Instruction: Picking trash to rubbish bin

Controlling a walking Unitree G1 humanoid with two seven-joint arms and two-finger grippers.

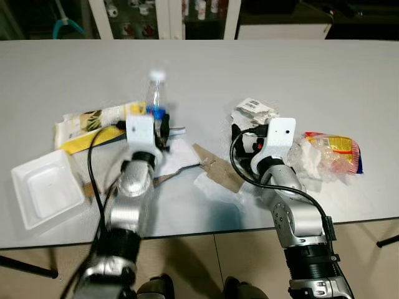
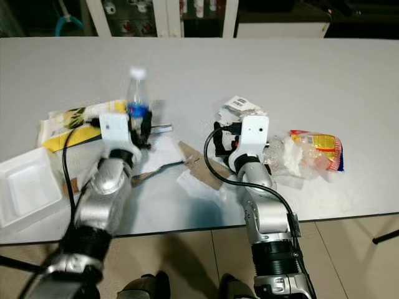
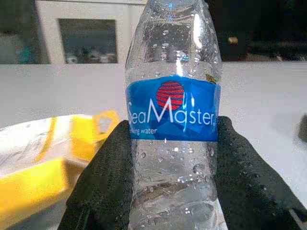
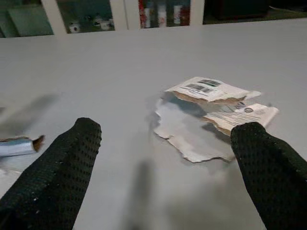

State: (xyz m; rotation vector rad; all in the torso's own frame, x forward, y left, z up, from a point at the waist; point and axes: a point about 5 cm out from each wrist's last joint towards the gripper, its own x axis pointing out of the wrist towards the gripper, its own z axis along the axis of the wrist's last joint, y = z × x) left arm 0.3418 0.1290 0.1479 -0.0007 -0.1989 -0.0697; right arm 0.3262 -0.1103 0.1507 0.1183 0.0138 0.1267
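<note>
Left gripper [image 3: 171, 187]: pinching bottle [image 3: 171, 115]; lift it upright, squeeze gently. Right gripper [image 4: 163, 158]: spread, torn paper [image 4: 211, 115] at 12 o'clock.

Looks like some kind of lab or office room rather than a cozy home. There's one big plain grey table [image 1: 262, 62], meeting-room style, and the floor [image 1: 206, 261] under it is beige tile. Well beyond the left gripper [image 3: 170, 191] and the right gripper [image 4: 163, 158], past the table's far edge, stands a white-framed glass-door cabinet [image 1: 168, 15] with small bottles or jars on its shelves, too blurry to read. The far end of the room is dark, and a teal-footed stand stands near that cabinet.
</note>
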